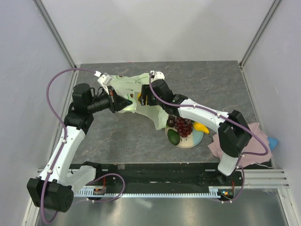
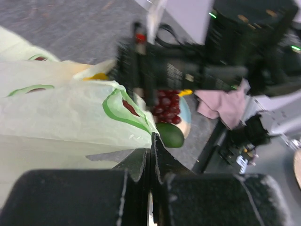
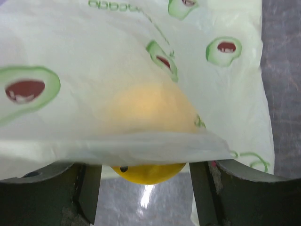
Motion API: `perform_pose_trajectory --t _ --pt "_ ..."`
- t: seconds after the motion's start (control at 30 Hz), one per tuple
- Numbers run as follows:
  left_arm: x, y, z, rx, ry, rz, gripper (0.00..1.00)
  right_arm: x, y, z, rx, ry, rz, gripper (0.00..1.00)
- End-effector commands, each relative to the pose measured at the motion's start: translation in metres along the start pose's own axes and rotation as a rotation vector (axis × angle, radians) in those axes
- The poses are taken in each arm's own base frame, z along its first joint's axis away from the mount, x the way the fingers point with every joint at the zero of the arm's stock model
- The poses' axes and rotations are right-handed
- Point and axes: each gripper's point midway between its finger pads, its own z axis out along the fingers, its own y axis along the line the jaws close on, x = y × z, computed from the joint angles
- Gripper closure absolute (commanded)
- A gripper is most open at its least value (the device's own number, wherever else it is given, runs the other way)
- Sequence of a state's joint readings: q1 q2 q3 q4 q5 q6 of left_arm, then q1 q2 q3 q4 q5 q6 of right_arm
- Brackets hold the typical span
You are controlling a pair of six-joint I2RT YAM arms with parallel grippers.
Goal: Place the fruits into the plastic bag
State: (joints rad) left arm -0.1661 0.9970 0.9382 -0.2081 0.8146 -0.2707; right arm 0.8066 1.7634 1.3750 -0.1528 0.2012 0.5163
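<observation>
The pale green plastic bag (image 1: 134, 92) lies at the table's middle back. My left gripper (image 1: 126, 103) is shut on the bag's edge (image 2: 141, 127) and holds it up. My right gripper (image 1: 140, 100) is at the bag's mouth, open, its fingers (image 3: 87, 188) wide on either side of the round yellow fruit (image 3: 148, 172). The round yellow fruit sits half under the bag's film (image 3: 141, 70). The grape bunch (image 1: 183, 126), an avocado (image 1: 173, 137), the yellow pear (image 1: 201, 127) and a small dark round fruit (image 1: 170, 122) lie on the plate (image 1: 195, 140). The grapes (image 2: 165, 106) and avocado (image 2: 170, 135) also show in the left wrist view.
A pink cloth (image 1: 256, 136) lies at the right, under my right arm's base, with a blue piece (image 1: 273, 141) beside it. White walls and metal frame posts close in the table on three sides. A black rail (image 1: 155, 172) runs along the near edge.
</observation>
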Motion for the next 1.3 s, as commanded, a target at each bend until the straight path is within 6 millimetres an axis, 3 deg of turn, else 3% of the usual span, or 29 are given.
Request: perform_pose_trajectory --t 0.0,0.13,0.3,0.33,0.4,0.57,0.73,0.83,0.97,1.13,1.17,1.27 --pt "0.0 -0.035 0.0 0.21 0.014 0.064 0.98 -0.064 0.031 0.007 -0.123 -0.203 0.081 0.85" --pt "0.0 -0.047 0.0 0.294 0.028 0.054 0.99 -0.079 0.07 0.009 -0.325 -0.261 0.179 0.85" --pt "0.002 -0.064 0.0 0.404 0.03 0.028 0.98 -0.059 0.102 0.027 -0.419 -0.213 0.26 0.83" --pt "0.001 -0.067 -0.001 0.416 0.03 0.006 0.98 -0.045 0.101 0.038 -0.401 -0.178 0.259 0.83" --pt "-0.004 -0.074 -0.002 0.448 0.01 0.033 0.98 -0.037 0.109 0.044 -0.406 -0.154 0.27 0.8" --pt "-0.021 -0.088 -0.009 0.482 -0.044 0.067 0.98 -0.001 0.101 0.062 -0.352 -0.087 0.275 0.73" --pt "-0.039 -0.109 -0.021 0.544 -0.107 0.09 0.98 0.015 0.082 0.068 -0.269 -0.064 0.249 0.62" --pt "-0.044 -0.119 -0.027 0.59 -0.128 0.111 0.98 0.013 0.076 0.064 -0.238 -0.072 0.23 0.49" --pt "-0.037 -0.11 -0.021 0.566 -0.107 0.094 0.98 0.01 0.068 0.058 -0.206 -0.081 0.192 0.24" --pt "-0.029 -0.1 -0.015 0.533 -0.088 0.087 0.98 0.006 0.068 0.05 -0.214 -0.084 0.163 0.09" --pt "-0.029 -0.099 -0.015 0.528 -0.085 0.082 0.98 0.007 0.069 0.049 -0.217 -0.081 0.16 0.02" --pt "-0.026 -0.095 -0.013 0.515 -0.076 0.073 0.98 0.007 0.069 0.047 -0.224 -0.077 0.151 0.02"
